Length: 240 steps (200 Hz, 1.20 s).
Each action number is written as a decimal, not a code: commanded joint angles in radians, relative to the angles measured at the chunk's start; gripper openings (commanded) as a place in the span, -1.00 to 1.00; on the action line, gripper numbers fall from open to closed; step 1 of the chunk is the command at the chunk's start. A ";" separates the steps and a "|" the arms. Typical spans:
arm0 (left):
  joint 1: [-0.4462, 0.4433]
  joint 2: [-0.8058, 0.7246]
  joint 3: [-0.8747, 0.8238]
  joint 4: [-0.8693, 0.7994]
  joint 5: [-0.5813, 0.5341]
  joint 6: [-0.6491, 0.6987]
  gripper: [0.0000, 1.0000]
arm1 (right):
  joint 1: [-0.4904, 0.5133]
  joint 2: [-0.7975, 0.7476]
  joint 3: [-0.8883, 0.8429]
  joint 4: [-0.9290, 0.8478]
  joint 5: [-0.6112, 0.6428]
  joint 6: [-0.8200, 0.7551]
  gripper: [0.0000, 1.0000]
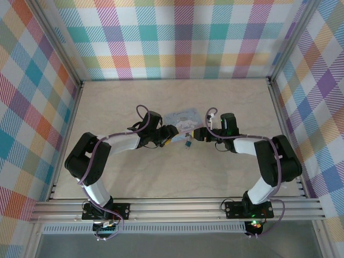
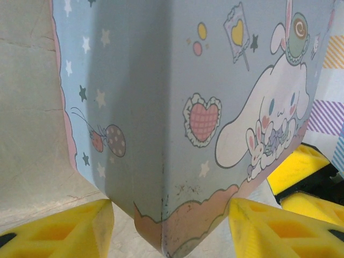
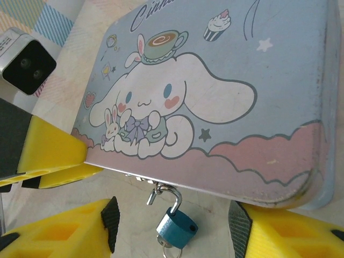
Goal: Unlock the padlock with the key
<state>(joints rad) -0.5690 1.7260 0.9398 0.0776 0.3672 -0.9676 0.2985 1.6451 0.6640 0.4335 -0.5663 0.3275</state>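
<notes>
Plaid walls close in a pale wooden bench (image 1: 226, 102). The padlock (image 3: 177, 226) hangs between the right hand's (image 3: 173, 236) spread fingers, touching neither. Its shackle is open, still hooked through the hasp of the tin (image 3: 226, 80) just above that hand. A sliver of metal at the lock's underside looks like the key (image 3: 168, 250), though the picture's edge crops it. Opposite, the left hand (image 2: 172, 215) is also spread, the tin's corner between its fingers. By my judgement the unlocking is done: the shackle has sprung free of the lock body.
</notes>
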 commanded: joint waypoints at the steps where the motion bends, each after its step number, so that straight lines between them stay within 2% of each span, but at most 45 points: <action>1: -0.009 -0.022 -0.007 -0.031 0.008 0.014 0.17 | -0.009 0.019 0.028 0.094 -0.049 -0.020 0.16; 40: -0.001 -0.079 -0.004 -0.074 -0.018 0.046 0.23 | -0.017 -0.025 -0.006 0.109 -0.051 0.009 0.18; 92: 0.041 -0.184 0.009 -0.172 -0.054 0.099 0.27 | -0.020 -0.142 -0.075 0.033 -0.041 0.036 0.24; 119: 0.043 -0.207 0.058 -0.208 -0.048 0.127 0.27 | -0.020 -0.144 -0.108 0.061 -0.082 0.091 0.23; 167: 0.029 -0.095 0.197 -0.157 0.079 0.113 0.25 | -0.009 -0.082 -0.170 0.228 -0.099 0.201 0.19; 240: 0.020 0.089 0.339 -0.125 0.121 0.102 0.24 | 0.041 0.033 -0.144 0.328 -0.061 0.240 0.15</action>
<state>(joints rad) -0.5426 1.7802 1.2354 -0.0692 0.4564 -0.8703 0.3248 1.6463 0.5034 0.6830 -0.6334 0.5465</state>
